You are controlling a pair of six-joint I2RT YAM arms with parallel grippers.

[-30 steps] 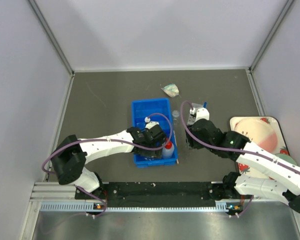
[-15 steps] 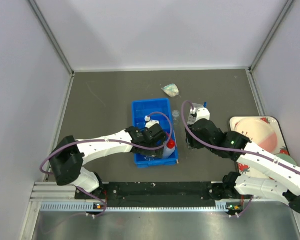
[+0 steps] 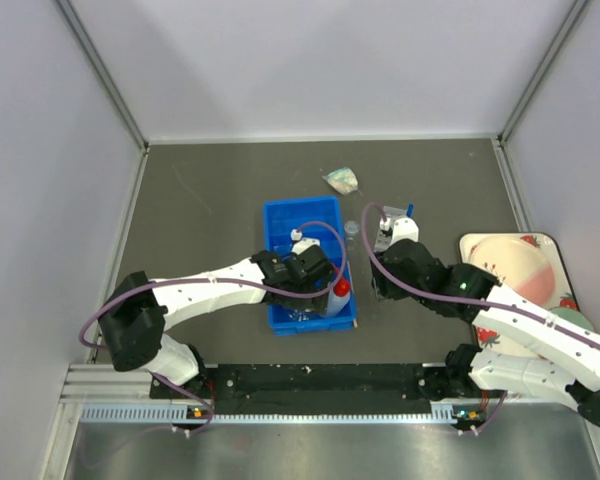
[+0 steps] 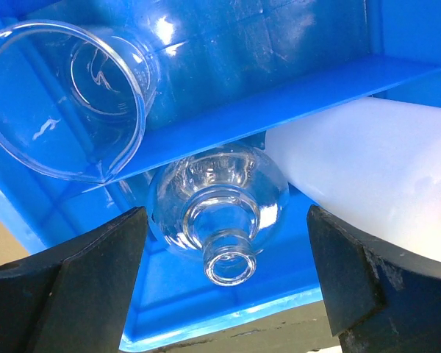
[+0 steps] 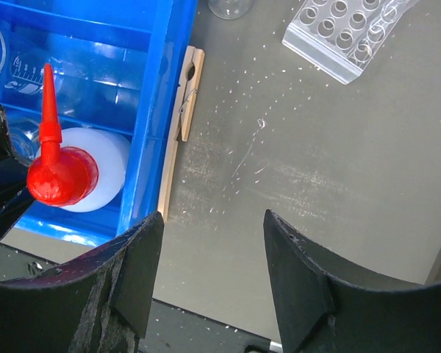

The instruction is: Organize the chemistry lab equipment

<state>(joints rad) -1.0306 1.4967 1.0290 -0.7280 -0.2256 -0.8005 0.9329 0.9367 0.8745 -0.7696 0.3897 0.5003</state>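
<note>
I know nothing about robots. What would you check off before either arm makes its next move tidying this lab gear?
1. The left claw is open, not touching the round flask: ok.
2. That flask lies inside the blue bin: ok.
3. The squeeze bottle is in the bin beside it: ok.
4. The right claw is open and empty: ok.
5. The wooden clamp is put away: not ok, it lies on the table beside the bin.
6. The tube rack holds tubes: cannot tell.
</note>
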